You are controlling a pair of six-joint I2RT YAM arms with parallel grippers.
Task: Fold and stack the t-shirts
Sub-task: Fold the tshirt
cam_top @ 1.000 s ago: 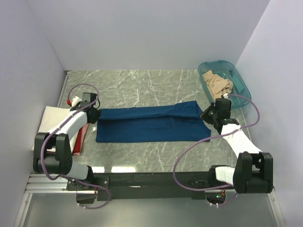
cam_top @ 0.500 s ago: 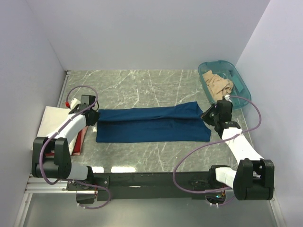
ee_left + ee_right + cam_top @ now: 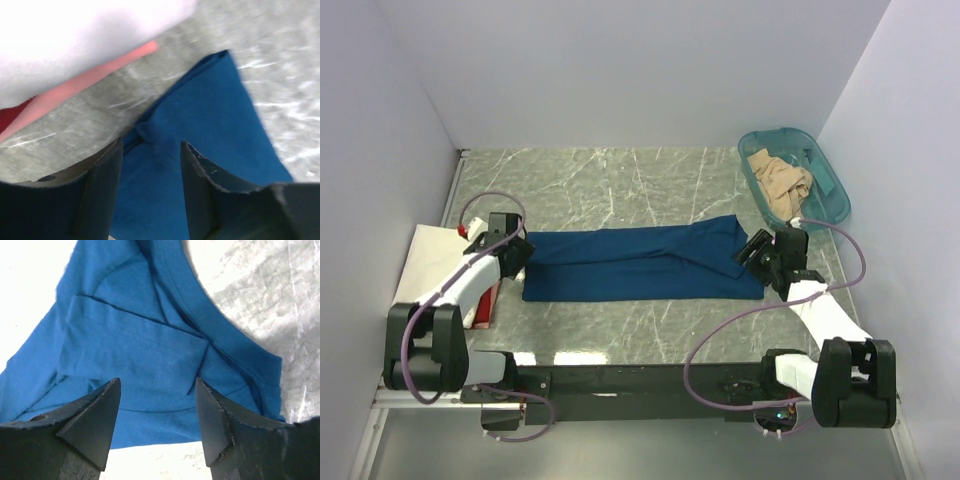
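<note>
Dark navy blue cloth is seen spread across the middle of the grey marbled table (image 3: 620,185). The navy short-sleeved t-shirt (image 3: 640,265) is laid flat as a long band, doubled lengthwise, its length running from left to right.

At the shirt's left end the left gripper (image 3: 516,255) is held low over the cloth. In the left wrist view its two black fingers (image 3: 100,190) are parted, blue fabric is seen through the gap, and nothing is pinched.

At the shirt's right end, where the ribbed neck band (image 3: 200,315) is found, the right gripper (image 3: 757,252) is poised over the cloth. In the right wrist view its fingers (image 3: 90,425) are spread wide and no fabric is clamped. Whether either pair of fingertips touches the cloth cannot be told.

Beyond the shirt's left end a flat cream-white t-shirt (image 3: 430,255) is laid. The edge of a flat red object (image 3: 488,300) is shown along its side nearer the navy shirt.

Behind the shirt's right end, near its far corner, a teal translucent plastic tub (image 3: 775,133) is placed. A crumpled tan-beige t-shirt (image 3: 780,180) is held inside it.
</note>
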